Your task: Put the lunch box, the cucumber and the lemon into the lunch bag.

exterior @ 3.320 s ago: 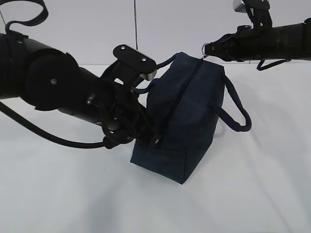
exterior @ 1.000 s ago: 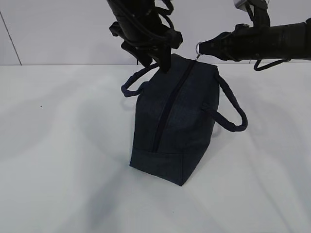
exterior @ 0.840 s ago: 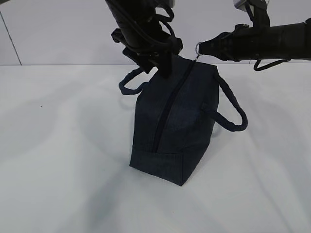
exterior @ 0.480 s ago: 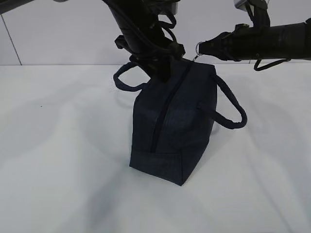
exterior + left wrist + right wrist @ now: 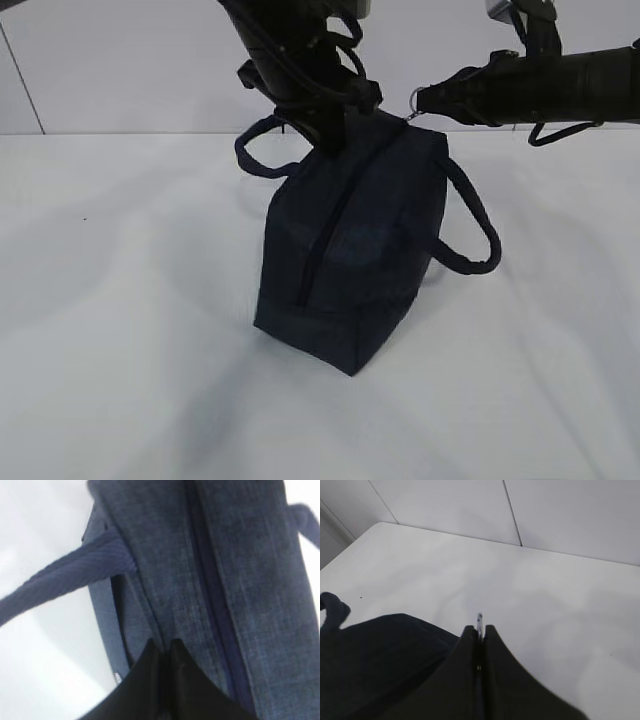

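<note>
The dark navy lunch bag (image 5: 350, 250) stands on the white table with its zipper (image 5: 325, 235) closed along the top. My left gripper (image 5: 333, 140) comes down from above and is shut on a fold of the bag's top fabric (image 5: 150, 615), just left of the zipper (image 5: 210, 580). My right gripper (image 5: 425, 100) is shut on the metal ring pull (image 5: 413, 98) at the bag's far top corner. In the right wrist view the ring pull (image 5: 479, 617) sticks out between the closed tips. The lunch box, cucumber and lemon are out of view.
The bag's loop handles hang out to either side, the left handle (image 5: 255, 155) near my left arm and the right handle (image 5: 475, 235) drooping. The white table (image 5: 120, 330) stretches around the bag. A pale wall (image 5: 120, 70) stands close behind.
My left gripper has closed from partly open onto the bag's top fabric. The bag's base has shifted slightly left and the left handle has risen. The right gripper has stayed put.
</note>
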Controlling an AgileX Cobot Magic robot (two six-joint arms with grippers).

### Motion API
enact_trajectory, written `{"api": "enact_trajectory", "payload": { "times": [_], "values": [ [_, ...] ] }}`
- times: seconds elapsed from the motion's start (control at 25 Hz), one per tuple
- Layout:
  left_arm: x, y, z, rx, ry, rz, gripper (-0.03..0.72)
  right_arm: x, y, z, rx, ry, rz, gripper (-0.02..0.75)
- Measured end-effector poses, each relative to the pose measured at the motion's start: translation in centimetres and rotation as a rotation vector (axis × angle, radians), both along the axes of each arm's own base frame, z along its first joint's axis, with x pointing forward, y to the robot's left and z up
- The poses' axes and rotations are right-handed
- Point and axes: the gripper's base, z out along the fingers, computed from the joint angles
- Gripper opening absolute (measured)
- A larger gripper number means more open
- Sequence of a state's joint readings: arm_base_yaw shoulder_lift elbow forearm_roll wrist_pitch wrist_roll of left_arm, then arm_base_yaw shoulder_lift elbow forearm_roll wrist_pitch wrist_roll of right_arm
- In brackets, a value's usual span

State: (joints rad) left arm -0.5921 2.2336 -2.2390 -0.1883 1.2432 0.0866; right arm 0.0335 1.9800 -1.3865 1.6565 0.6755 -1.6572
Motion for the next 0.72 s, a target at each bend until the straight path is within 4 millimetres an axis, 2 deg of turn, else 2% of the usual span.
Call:
{"api": "enact_trajectory", "payload": {
  "times": [0.48, 0.72],
  "values": [
    [-2.6, 0.6, 5.8, -0.073, -0.088, -0.034, -0.006, 0.3, -1.7, 0.2, 0.012, -0.003, -0.042, 0.001],
    [-4.3, 1.0, 8.6, -0.109, -0.121, -0.051, -0.006, 0.6, -1.7, -1.2, 0.048, 0.034, -0.024, 0.001]
  ]
}}
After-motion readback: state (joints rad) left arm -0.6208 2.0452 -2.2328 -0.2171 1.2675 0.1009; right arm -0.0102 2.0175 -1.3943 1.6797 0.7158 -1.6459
